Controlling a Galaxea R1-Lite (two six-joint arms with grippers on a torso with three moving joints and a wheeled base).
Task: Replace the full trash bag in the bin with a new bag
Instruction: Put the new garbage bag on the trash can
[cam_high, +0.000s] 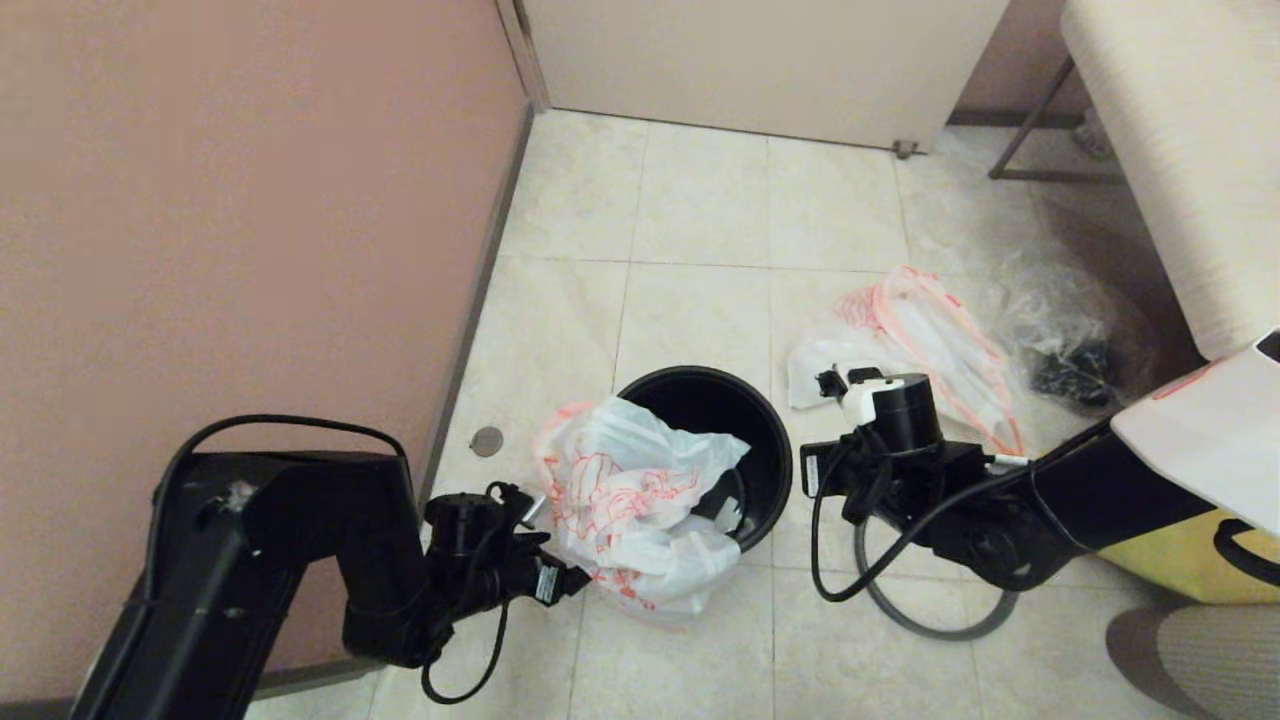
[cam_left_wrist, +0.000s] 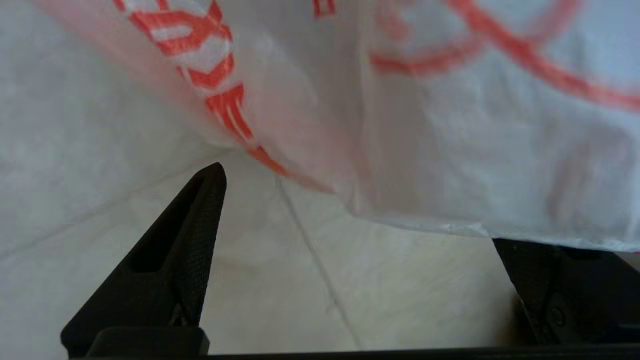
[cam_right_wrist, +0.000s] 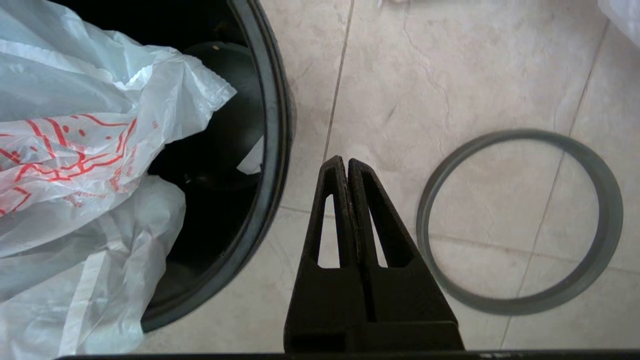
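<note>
1. From the head view, one black bin (cam_high: 745, 420) stands on the tiled floor (cam_high: 700, 220), near the pink wall (cam_high: 230, 200).
2. One new bag (cam_high: 630, 510), white with orange-red lettering, is draped over the bin's near-left rim; part lies inside the mouth and part hangs down outside to the floor.
3. One full trash bag (cam_high: 930, 335), translucent white with an orange band, lies on the floor to the right of the bin and beyond it, apart from it.
4. One clear crinkled bag (cam_high: 1070, 340) with dark contents sits just right of the full bag.
5. One grey hoop (cam_high: 925, 625) lies flat on the tiles right of the bin, partly under the right arm.
6. Two arms are in sight. The left gripper (cam_high: 535, 505) is low at the left edge of the new bag. The right gripper (cam_high: 830, 385) is beside the bin's right side.
7. One round metal disc (cam_high: 486, 441) is set in the floor by the wall, and one yellow bag (cam_high: 1170, 560) shows at the right edge.
8. From the left wrist view, the two fingers (cam_left_wrist: 195, 225) stand wide apart, released, grasping nothing. The new bag hangs just ahead of them, its hem over one fingertip, with bare tile between them.
9. From the right wrist view, the two fingers (cam_right_wrist: 345, 200) are clenched tip to tip, with nothing between them. They hang over the floor between the bin's rim (cam_right_wrist: 272, 150) and the one grey hoop (cam_right_wrist: 520, 220). The new bag fills the bin's far side.
</note>
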